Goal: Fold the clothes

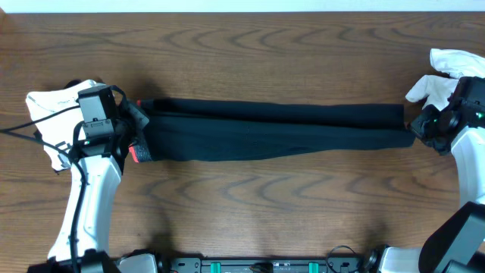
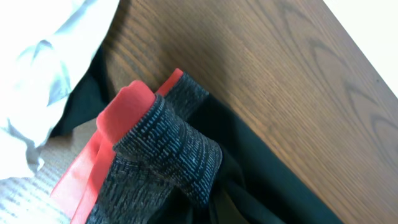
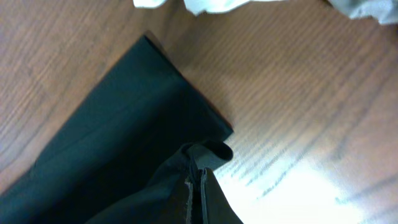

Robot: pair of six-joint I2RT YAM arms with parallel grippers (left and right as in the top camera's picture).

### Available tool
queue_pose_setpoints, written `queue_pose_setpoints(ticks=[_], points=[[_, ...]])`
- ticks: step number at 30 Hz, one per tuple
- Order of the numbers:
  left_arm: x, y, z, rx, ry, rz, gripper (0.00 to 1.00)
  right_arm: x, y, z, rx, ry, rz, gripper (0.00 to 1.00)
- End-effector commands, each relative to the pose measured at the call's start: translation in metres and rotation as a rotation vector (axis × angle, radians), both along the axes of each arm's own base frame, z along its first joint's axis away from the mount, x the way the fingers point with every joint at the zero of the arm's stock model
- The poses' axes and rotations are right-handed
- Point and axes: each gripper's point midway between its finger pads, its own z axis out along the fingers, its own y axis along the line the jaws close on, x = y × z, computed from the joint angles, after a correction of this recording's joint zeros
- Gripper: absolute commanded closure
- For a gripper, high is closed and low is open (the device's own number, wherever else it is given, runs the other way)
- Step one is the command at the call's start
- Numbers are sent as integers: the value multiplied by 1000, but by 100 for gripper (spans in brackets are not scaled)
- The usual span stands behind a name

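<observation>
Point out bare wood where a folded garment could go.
Bare: the wide band of table between the trousers and the near edge, and the strip beyond them. Crowded: both ends, by the left white cloth and right white cloth.

bright even light, glare on the table point(image 3: 273, 180), right wrist view soft.

Top-down overhead; close wrist views of trousers point(image 1: 273, 129)

from above, the left gripper point(image 1: 139, 125) hides its fingertips at the trousers' point(image 1: 273, 129) waistband end, the right gripper point(image 1: 418, 125) at the cuffs. beyond the cuffs, a white garment point(image 1: 449, 67) is cut off.
</observation>
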Motion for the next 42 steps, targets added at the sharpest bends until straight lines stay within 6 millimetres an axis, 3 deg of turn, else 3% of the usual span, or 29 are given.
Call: queue_pose_setpoints(ticks=[1,7,11,17,23,24,27,29,30,33,37,42], points=[[7,9,-8,35,18,20,95,9,-7,-1,-30,-3,-14,98],[15,9,-30,29,53,17,94,16,-9,-22,-15,24,-12,98],[24,11,-32,33,31,17,94,24,-9,-32,-10,20,-3,98],[37,9,-28,41,-20,8,94,37,-5,-32,-25,-16,20,98],[55,-12,-28,54,-72,-52,94,51,5,-28,-42,-56,53,98],[57,-14,-29,55,-77,-57,94,55,5,-27,-46,-69,56,95],[62,-14,-32,61,-87,-56,86,74,5,-23,-69,-134,70,46],[63,-7,-33,87,-84,-31,64,82,4,-23,-79,-163,72,27],[63,-4,-33,102,-84,-16,58,84,3,-24,-80,-169,70,22],[63,0,-32,139,-85,-27,46,82,4,-29,-71,-153,70,17],[63,1,-32,138,-83,-40,47,71,8,-38,-63,-93,98,20],[52,-19,-44,48,-26,-117,48,53,15,-47,-52,-5,162,21]])
